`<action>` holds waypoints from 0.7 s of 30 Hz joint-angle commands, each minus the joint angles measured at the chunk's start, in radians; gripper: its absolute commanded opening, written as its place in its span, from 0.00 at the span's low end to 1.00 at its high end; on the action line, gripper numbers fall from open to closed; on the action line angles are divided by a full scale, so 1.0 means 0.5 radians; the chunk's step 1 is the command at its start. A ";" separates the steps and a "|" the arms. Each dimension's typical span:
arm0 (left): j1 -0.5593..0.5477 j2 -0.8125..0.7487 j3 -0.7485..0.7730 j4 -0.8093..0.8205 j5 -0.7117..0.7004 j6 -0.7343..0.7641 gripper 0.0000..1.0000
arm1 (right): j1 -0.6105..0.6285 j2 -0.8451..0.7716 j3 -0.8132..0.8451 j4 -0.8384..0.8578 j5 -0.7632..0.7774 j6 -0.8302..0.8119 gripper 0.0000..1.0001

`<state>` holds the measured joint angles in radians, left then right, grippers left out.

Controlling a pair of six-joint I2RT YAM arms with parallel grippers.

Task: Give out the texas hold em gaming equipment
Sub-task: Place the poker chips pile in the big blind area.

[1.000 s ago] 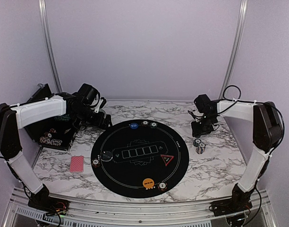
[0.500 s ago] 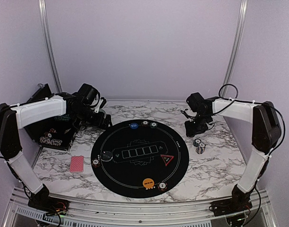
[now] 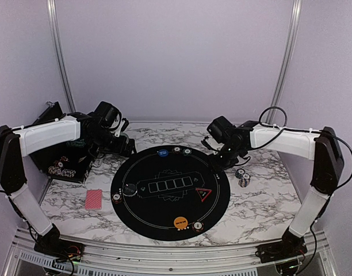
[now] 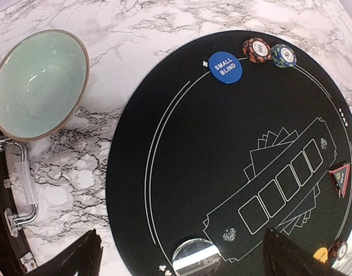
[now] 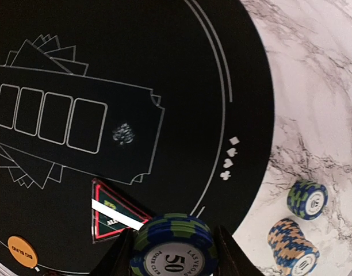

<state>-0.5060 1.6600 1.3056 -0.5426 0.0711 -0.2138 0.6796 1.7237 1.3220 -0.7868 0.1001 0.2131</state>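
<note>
Right gripper [image 5: 173, 260]: jaws clamped on a blue-green chip stack [image 5: 171, 244] (top chip marked 50), above the black mat [image 5: 182, 57] near the red triangle marker [image 5: 110, 218]. Two further chip stacks [image 5: 307, 199] stand on the marble table [image 5: 314, 86]. Left gripper [image 4: 184, 261]: jaws wide apart, empty, above the mat near the teal bowl [image 4: 38, 86]
</note>
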 commanded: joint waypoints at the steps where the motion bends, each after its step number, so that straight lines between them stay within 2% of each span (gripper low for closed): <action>1: 0.034 -0.002 -0.019 0.023 0.012 -0.021 0.99 | 0.221 -0.035 -0.008 0.030 0.017 0.092 0.24; 11: 0.135 0.011 -0.017 0.022 0.028 -0.055 0.99 | 0.813 0.151 0.080 0.100 0.086 0.184 0.24; 21: 0.189 0.010 -0.019 0.026 0.030 -0.060 0.99 | 1.185 0.340 0.190 0.171 0.087 0.304 0.24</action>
<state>-0.4202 1.6600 1.3056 -0.5426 0.0757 -0.2398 1.2228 1.8748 1.3663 -0.7433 0.1341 0.3222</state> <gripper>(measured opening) 0.989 0.393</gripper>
